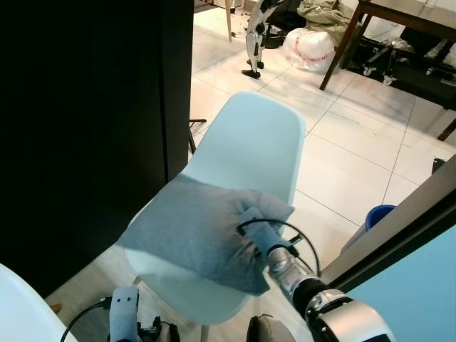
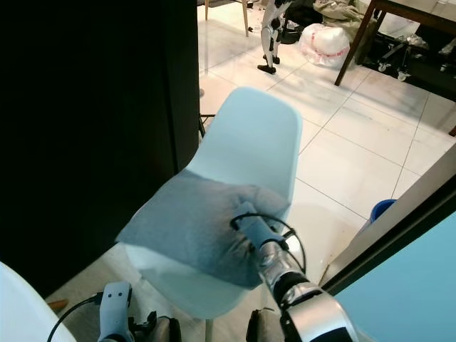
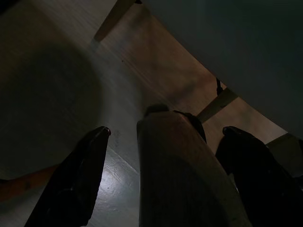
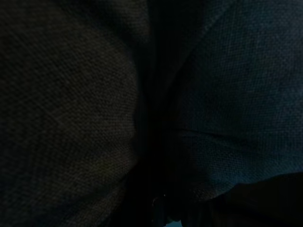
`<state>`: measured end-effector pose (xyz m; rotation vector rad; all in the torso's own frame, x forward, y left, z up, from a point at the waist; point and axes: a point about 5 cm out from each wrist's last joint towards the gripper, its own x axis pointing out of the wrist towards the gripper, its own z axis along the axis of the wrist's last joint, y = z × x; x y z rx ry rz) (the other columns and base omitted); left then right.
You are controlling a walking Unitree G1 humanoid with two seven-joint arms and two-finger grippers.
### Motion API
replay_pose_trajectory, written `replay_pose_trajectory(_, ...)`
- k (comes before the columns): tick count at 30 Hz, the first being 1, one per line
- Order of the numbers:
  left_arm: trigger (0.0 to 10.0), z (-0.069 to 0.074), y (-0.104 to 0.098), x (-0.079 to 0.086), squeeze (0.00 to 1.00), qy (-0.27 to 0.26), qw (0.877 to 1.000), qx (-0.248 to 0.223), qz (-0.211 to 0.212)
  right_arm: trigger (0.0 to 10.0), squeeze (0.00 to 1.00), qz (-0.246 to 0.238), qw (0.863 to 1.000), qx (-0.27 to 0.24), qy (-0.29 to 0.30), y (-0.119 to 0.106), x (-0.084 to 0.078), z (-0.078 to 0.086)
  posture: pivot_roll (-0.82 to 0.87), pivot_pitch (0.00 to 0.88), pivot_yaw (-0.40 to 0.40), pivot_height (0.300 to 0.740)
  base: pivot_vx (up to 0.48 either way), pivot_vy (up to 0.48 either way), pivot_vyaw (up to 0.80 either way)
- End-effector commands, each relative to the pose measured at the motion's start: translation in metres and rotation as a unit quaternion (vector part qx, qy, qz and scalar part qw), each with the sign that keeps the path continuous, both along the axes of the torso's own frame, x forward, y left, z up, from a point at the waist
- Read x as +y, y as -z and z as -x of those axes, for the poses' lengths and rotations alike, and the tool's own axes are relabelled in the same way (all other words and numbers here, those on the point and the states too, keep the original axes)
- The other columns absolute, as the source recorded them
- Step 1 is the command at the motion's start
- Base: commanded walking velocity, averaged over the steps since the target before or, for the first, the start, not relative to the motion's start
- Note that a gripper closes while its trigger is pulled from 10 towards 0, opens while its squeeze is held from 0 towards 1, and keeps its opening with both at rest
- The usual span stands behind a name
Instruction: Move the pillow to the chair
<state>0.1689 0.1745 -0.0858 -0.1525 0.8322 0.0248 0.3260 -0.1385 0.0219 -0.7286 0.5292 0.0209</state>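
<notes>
Resting across the seat of the pale blue chair [image 1: 249,142], the grey pillow [image 1: 192,228] lies directly ahead of our right hand [image 1: 251,229], which presses into its near right corner with the fabric bunched around it; in the right wrist view we see folds of cloth pinched tight on both sides, so we judge the hand clamped on the pillow. The pillow's long axis runs from the chair's front left edge back toward the backrest on the right, and it leaves the seat's front rim bare. Our left hand [image 3: 161,142] hangs low beside the chair base, fingers [image 3: 78,175] spread apart over the floor [image 3: 52,85], holding nothing. Since the right arm is the one on the pillow, we judge that letting go and drawing back toward us is what remains
</notes>
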Motion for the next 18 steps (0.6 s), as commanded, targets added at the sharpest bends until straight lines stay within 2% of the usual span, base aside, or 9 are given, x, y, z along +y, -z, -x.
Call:
replay_pose_trajectory(1,10.0,0.059,0.025,-0.015,0.00,0.007,0.993,0.114,0.026,10.0,0.00,0.014,0.999,-0.011,0.049,-0.002,-0.016,0.000,0.12,0.119,-0.130,0.622,0.000,0.000,0.00)
replay_pose_trajectory(3,10.0,0.058,0.025,-0.016,0.00,0.009,0.993,0.113,0.026,10.0,0.00,0.017,0.998,-0.013,0.056,-0.002,-0.019,0.000,0.12,0.119,-0.130,0.622,0.000,0.000,0.00)
replay_pose_trajectory(6,10.0,0.057,0.025,-0.016,0.00,0.010,0.993,0.112,0.026,10.0,0.00,0.003,0.999,0.012,0.052,0.006,-0.016,0.006,0.11,0.119,-0.128,0.622,0.000,0.000,0.00)
replay_pose_trajectory(8,10.0,0.056,0.024,-0.017,0.00,0.011,0.993,0.111,0.027,10.0,0.00,-0.049,0.996,0.075,0.019,0.023,0.002,0.020,0.11,0.120,-0.129,0.622,0.000,0.000,0.00)
replay_pose_trajectory(9,10.0,0.056,0.024,-0.017,0.00,0.011,0.993,0.111,0.027,10.0,0.00,-0.049,0.996,0.075,0.019,0.023,0.002,0.020,0.11,0.120,-0.129,0.622,0.000,0.000,0.00)
replay_pose_trajectory(10,10.0,0.056,0.024,-0.017,0.00,0.011,0.993,0.110,0.027,10.0,0.00,-0.068,0.993,0.098,0.006,0.029,0.009,0.025,0.11,0.121,-0.129,0.622,0.000,0.000,0.00)
replay_pose_trajectory(11,10.0,0.055,0.024,-0.017,0.00,0.010,0.994,0.110,0.027,10.0,1.00,-0.084,0.990,0.117,-0.010,0.034,0.018,0.031,0.11,0.122,-0.129,0.622,0.000,0.000,0.00)
replay_pose_trajectory(14,10.0,0.055,0.024,-0.016,0.00,0.009,0.994,0.109,0.028,10.0,1.00,-0.089,0.988,0.127,-0.018,0.038,0.023,0.036,0.11,0.123,-0.130,0.622,0.000,0.000,0.00)
replay_pose_trajectory(18,10.0,0.054,0.024,-0.016,0.00,0.006,0.994,0.107,0.028,10.0,1.00,-0.100,0.989,0.110,-0.004,0.037,0.025,0.034,0.11,0.121,-0.132,0.622,0.000,0.000,0.00)
